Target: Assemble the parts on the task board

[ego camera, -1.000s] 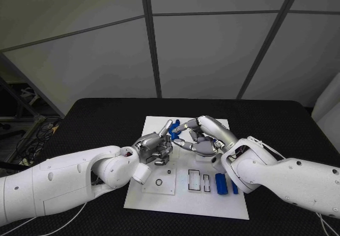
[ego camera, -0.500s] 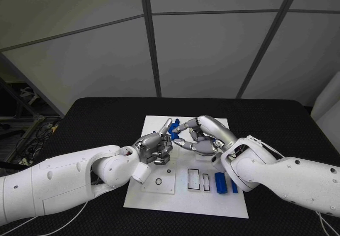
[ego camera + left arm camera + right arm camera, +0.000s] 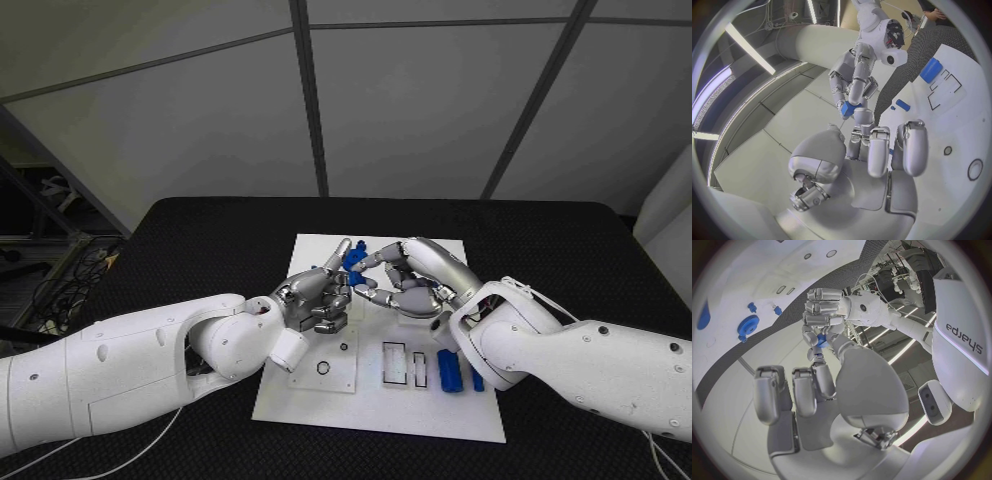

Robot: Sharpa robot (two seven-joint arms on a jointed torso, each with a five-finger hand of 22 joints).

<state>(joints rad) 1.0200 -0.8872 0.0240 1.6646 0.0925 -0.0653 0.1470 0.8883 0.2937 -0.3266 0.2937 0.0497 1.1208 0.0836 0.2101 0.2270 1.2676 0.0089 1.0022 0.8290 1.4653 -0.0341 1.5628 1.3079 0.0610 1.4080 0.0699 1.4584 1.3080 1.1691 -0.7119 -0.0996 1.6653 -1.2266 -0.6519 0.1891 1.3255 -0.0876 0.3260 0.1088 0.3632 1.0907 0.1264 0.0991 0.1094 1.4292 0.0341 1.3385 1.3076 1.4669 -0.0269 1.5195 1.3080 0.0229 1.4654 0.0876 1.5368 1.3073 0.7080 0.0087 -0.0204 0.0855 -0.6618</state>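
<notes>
Above the far half of the white task board my two hands meet fingertip to fingertip. A small blue part is between them. My right hand pinches it between thumb and a finger, seen close in the right wrist view as the blue part. My left hand has most fingers curled, and its raised finger is beside the same blue part. The right hand reaches it from the right.
Two blue bars lie on the board's right edge beside rectangular slots and a ring hole. A blue gear and other small blue pieces lie on the board's far end. Black table surrounds the board.
Both hands stay joined over the board. The blue part and the fingertips around it have hardly moved.
</notes>
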